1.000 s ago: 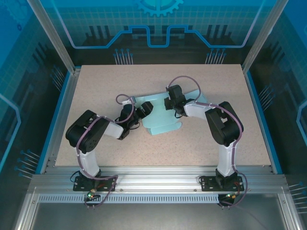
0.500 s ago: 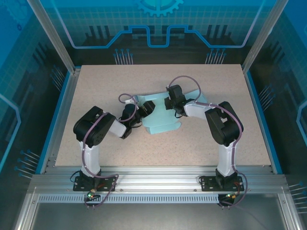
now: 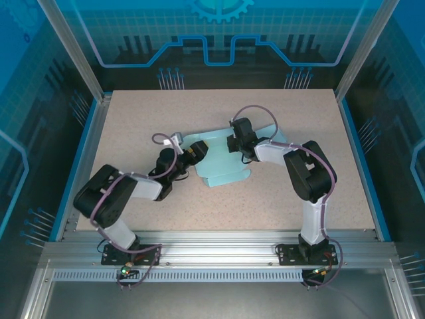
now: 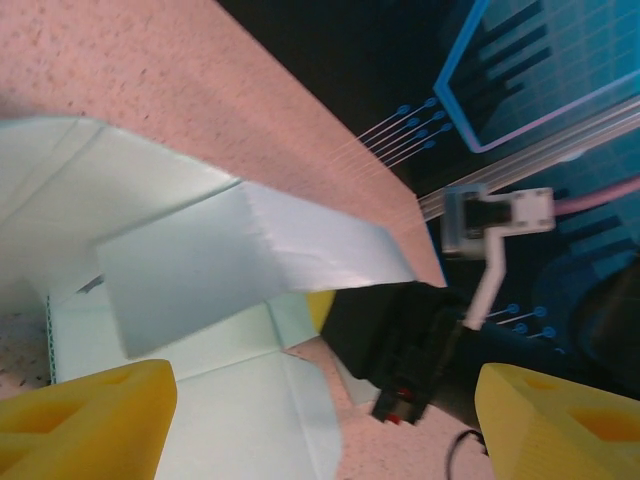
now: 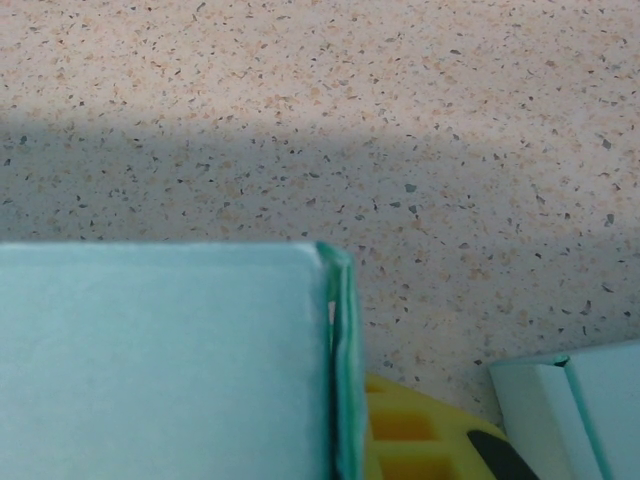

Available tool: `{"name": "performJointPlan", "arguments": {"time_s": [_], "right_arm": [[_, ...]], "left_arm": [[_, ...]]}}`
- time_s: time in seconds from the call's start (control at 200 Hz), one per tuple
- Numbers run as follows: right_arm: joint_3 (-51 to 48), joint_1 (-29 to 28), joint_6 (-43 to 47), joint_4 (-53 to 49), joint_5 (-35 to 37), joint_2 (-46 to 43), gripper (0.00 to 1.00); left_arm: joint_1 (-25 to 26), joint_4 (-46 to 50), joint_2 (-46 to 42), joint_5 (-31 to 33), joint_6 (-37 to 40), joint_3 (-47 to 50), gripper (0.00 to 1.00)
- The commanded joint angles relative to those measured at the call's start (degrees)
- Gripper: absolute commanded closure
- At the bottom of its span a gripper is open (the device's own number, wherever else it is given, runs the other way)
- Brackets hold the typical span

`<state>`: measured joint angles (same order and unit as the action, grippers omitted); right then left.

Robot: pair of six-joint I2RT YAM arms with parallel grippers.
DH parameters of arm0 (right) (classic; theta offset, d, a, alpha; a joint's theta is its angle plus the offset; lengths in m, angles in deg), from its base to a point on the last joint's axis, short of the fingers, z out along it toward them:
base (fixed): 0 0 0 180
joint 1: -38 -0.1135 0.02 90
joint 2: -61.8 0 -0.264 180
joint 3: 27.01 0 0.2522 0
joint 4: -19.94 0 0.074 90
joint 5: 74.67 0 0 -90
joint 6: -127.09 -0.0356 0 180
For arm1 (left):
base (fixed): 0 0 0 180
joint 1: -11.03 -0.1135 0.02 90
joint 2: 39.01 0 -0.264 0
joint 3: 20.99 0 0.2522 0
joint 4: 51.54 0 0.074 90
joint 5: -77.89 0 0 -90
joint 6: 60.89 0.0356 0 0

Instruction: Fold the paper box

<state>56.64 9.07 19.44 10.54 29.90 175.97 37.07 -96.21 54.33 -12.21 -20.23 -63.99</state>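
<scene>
Paper box point(image 3: 224, 171): is lying partly folded mid-table, between the two grippers, with one flap point(image 4: 230, 260) standing up.
Right gripper point(image 3: 234, 143): jaws are closed, seemingly pinching a doubled wall of the box. I judge it is anchoring the sheet for the other arm.
Left gripper point(image 3: 193, 151): jaws are gaping wide and holding nothing. It is facing the raised flap, probably lining up to push it over.
Table point(image 3: 299, 119): speckled beige, flat, and is giving firm backing for creasing.
Room: blue lit panels point(image 3: 219, 40) and an aluminium frame point(image 3: 219, 256) are enclosing the cell.

Paper box point(image 3: 222, 173) pale mint; table point(image 3: 166, 113) beige, dark-speckled; jaws yellow; backdrop point(image 3: 219, 33) blue, gridded.
</scene>
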Motion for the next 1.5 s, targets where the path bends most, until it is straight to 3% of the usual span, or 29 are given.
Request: {"name": "performJointPlan", "arguments": {"time_s": [0.0,0.15,0.31,0.405,0.515,0.665,1.021,1.491], "right_arm": [[-0.3,-1.1,-0.9,-6.0,-2.3,3.3,1.00],[-0.2,-1.1,-0.8,-6.3,-2.3,3.1,1.00],[-0.3,-1.1,-0.8,-6.3,-2.2,3.0,1.00],[-0.4,-1.1,-1.0,-6.0,-2.5,3.0,1.00],[-0.3,-1.1,-1.0,-6.0,-2.8,3.0,1.00],[-0.4,-1.1,-1.1,-6.3,-2.6,2.9,1.00],[-0.4,-1.1,-0.8,-6.3,-2.5,2.9,1.00],[0.3,-1.1,-1.0,-6.8,-2.7,3.6,1.00]], "left_arm": [[0.1,5.3,-5.8,-0.7,2.0,3.0,0.21],[0.0,18.4,-16.8,4.4,6.4,3.2,0.23],[-1.6,40.7,-27.7,17.1,17.3,-2.5,0.24],[-5.2,46.1,-29.9,21.2,21.0,-4.5,0.31],[-11.0,50.6,-27.0,19.6,23.0,-8.0,0.38],[-14.4,50.3,-18.0,18.1,26.4,-12.4,0.52],[-15.1,37.4,2.6,6.8,28.8,-19.1,0.56],[-6.4,36.5,4.5,4.8,32.2,-18.6,0.56]]}}
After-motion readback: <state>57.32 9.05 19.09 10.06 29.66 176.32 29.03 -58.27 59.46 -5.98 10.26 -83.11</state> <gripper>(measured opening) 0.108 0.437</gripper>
